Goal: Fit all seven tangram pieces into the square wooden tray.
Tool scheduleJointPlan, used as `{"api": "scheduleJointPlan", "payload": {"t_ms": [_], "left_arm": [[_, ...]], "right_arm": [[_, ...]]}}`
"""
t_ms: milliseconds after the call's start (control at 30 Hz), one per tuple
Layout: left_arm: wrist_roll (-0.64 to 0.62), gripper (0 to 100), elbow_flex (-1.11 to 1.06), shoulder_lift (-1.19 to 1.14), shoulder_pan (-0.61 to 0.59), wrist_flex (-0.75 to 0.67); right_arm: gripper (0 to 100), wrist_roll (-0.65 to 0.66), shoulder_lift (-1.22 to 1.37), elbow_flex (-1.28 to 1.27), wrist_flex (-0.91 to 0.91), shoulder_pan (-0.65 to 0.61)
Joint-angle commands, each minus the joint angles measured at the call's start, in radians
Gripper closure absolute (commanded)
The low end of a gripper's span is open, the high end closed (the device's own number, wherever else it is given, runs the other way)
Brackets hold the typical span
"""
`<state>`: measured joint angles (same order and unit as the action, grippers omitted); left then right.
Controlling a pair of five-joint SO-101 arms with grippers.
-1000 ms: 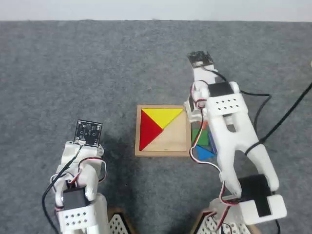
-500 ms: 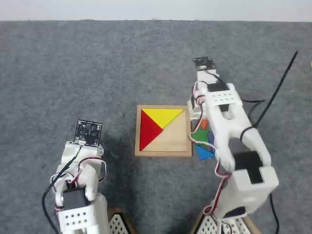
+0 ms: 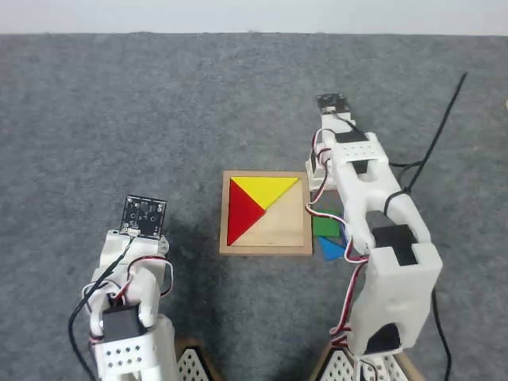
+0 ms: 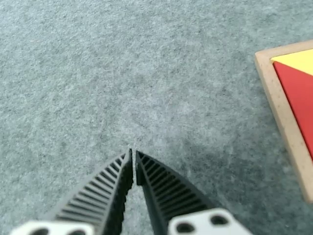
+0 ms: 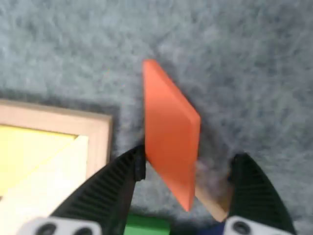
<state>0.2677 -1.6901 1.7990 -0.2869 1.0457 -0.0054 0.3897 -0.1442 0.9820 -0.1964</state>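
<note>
the right gripper (image 5: 190, 161) hangs low over the grey mat (image 3: 159, 119) with its fingers apart. the orange piece (image 5: 171, 129), a parallelogram, lies between them. one edge of it touches or nearly touches the finger (image 5: 122, 176) on the tray side, and a gap shows between it and the other finger. i cannot tell whether it lies flat or is tipped up. the tray (image 3: 266, 250) sits just beside this gripper, on the side toward the left arm, with its corner close to the near finger. in the tray lie a yellow triangle (image 3: 266, 189) and a red triangle (image 3: 242, 213), touching along one edge, and the rest of the floor is bare wood. back along the right arm, just behind the gripper, a green piece (image 3: 324, 225) and a blue piece (image 3: 332, 248) lie on the mat beside the tray's outer edge. the left gripper (image 4: 133, 159) hangs over bare mat with its fingers together and nothing between them. the tray is beside it, off toward the right arm.
</note>
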Motion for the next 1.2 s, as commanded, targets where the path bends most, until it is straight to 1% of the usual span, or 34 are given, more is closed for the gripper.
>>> {"api": "scheduleJointPlan", "payload": {"t_ms": [0,267,400,600,800,867,967,1167], "left_arm": [[0.014,99,0.007,0.012,-0.008,0.006],[0.014,99,0.007,0.012,-0.008,0.006],[0.014,99,0.007,0.012,-0.008,0.006],[0.014,99,0.007,0.012,-0.008,0.006],[0.014,99,0.007,0.012,-0.008,0.006],[0.014,99,0.007,0.012,-0.008,0.006],[0.014,99,0.007,0.012,-0.008,0.006],[0.014,99,0.007,0.012,-0.008,0.006]], "right_arm": [[73.6,-0.008,-0.013,0.052,0.015,-0.018],[87.7,-0.011,0.047,0.058,0.005,-0.018],[94.9,-0.011,0.03,0.06,-0.012,-0.019],[96.2,-0.015,-0.016,0.058,-0.005,0.016],[96.3,-0.032,-0.107,0.058,0.065,0.171],[98.7,-0.029,-0.153,0.058,0.088,0.243],[99.1,0.044,-0.249,0.058,0.148,0.357],[99.1,0.25,-0.42,0.04,0.352,0.568]]}}
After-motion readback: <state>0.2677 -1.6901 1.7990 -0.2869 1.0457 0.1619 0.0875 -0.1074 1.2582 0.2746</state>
